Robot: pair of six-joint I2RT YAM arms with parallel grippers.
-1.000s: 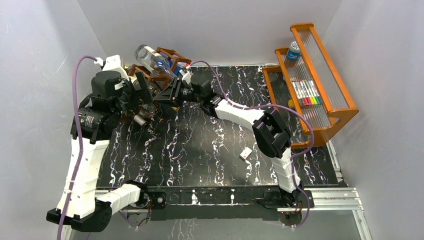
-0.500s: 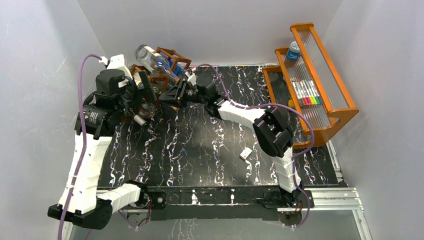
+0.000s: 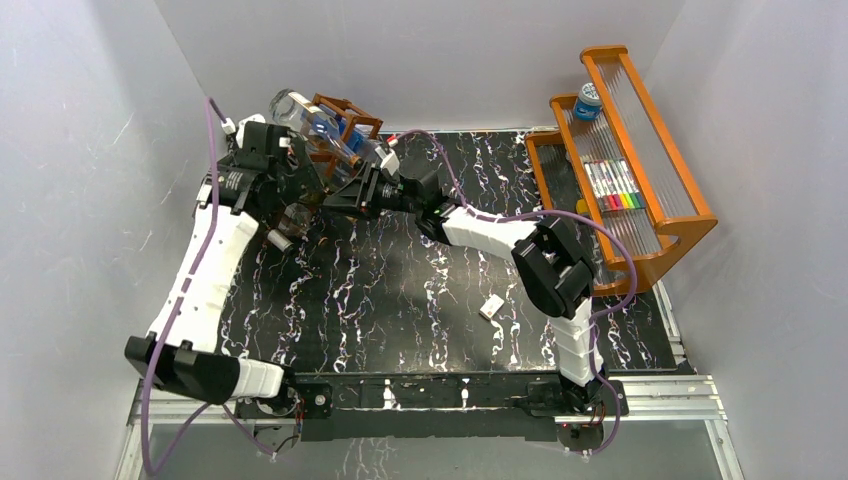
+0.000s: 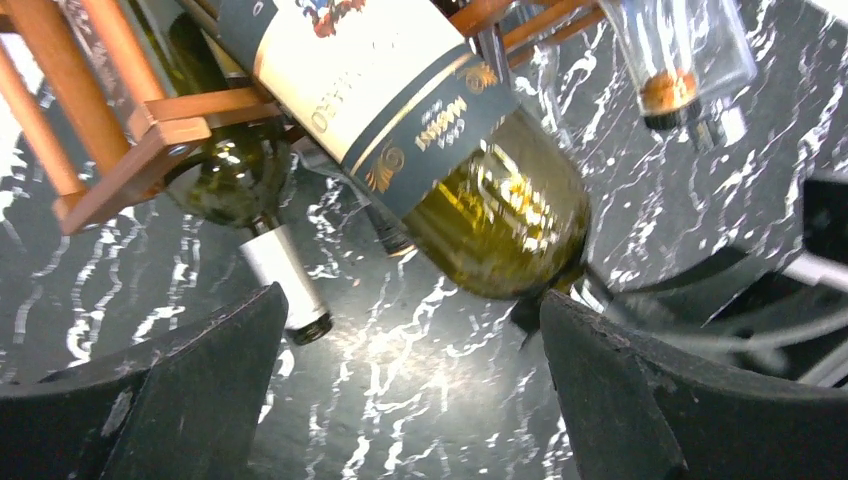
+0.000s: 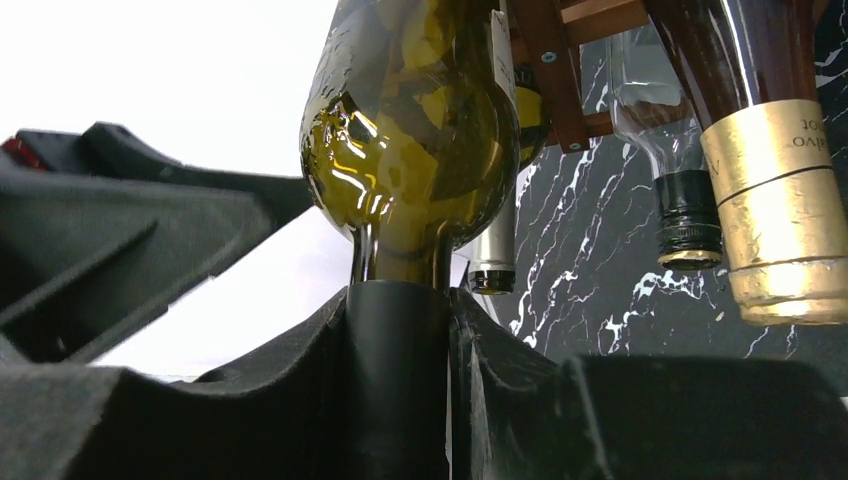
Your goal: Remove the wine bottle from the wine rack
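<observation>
1. The black marbled table (image 3: 400, 300) lies under both grippers.
2. The orange wooden shelf (image 3: 650, 230) stands well apart from both grippers, off beyond the right arm's elbow side.
3. The wine rack (image 3: 352, 108), a reddish-brown lattice, rises straight ahead of the two grippers. Its bars (image 4: 130, 150) cross just beyond the left gripper's fingers.
4. The left gripper (image 4: 410, 320) is spread wide. One dark finger (image 4: 200, 380) sits to each side of the wine bottle's shoulder, and neither touches the glass.
5. The right gripper (image 5: 400, 330) is pressed tight on the black-capped neck of the wine bottle. The bottle's shoulder bulges just past its fingertips.
6. The wine bottle (image 5: 410, 130) is green glass with a cream and dark label (image 4: 370, 70). Its body is lodged among the rack's bars and it slopes neck-first down into the right gripper.
7. A clear bottle (image 3: 300, 112) lies on top of the rack, above and beyond both grippers.
8. A gold-foiled bottle neck (image 5: 770, 220) and a clear neck with a black cap (image 5: 680, 200) hang just beside the right gripper's hold.
9. A silver-capped neck (image 4: 285, 285) pokes out close to the left gripper's finger.
10. A small white piece (image 3: 491, 307) lies on the table, well behind the right gripper and near that arm's elbow.
</observation>
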